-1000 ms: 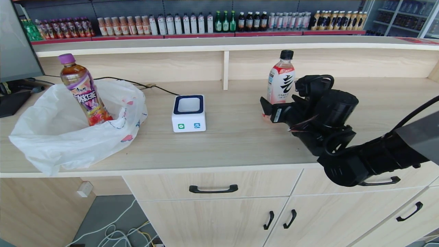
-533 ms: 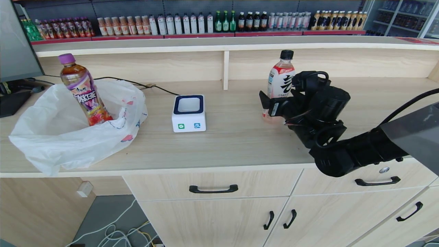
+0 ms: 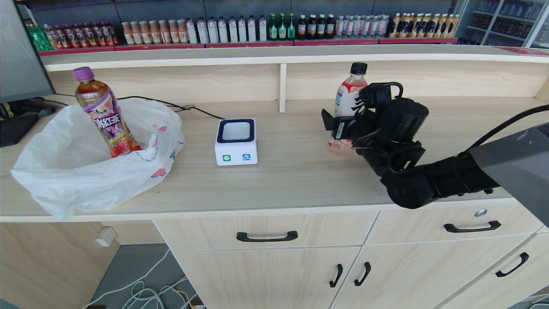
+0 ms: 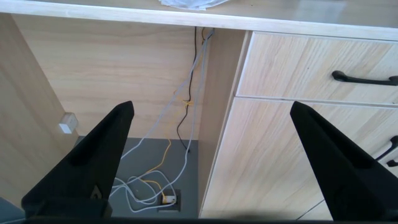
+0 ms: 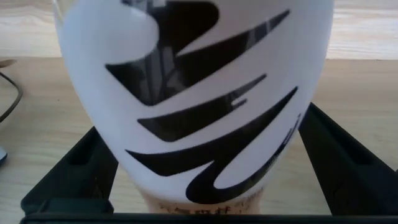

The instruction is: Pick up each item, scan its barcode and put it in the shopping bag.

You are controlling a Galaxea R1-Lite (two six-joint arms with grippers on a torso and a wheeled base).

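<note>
A pink-and-white drink bottle (image 3: 352, 92) with a black cap stands upright on the counter right of centre. My right gripper (image 3: 342, 128) is open at its lower half, one finger on each side. In the right wrist view the bottle (image 5: 199, 106) sits between the two black fingers (image 5: 71, 180), close to both. A white scanner (image 3: 236, 141) with a dark-rimmed window sits mid-counter. At the left a white shopping bag (image 3: 64, 176) holds a purple-capped tea bottle (image 3: 105, 116) leaning in it. My left gripper (image 4: 211, 112) hangs open below the counter edge, facing the cabinet fronts.
A low wooden back ledge (image 3: 279, 58) with a thin divider (image 3: 282, 88) runs behind the counter. A black cable (image 3: 171, 104) trails behind the bag. A dark monitor (image 3: 21, 51) stands at the far left. Drawers with black handles (image 3: 266, 236) lie below.
My right arm has moved forward and left, bringing its fingers around the pink-and-white bottle's lower half. Bottle, bag and scanner have stayed put.
</note>
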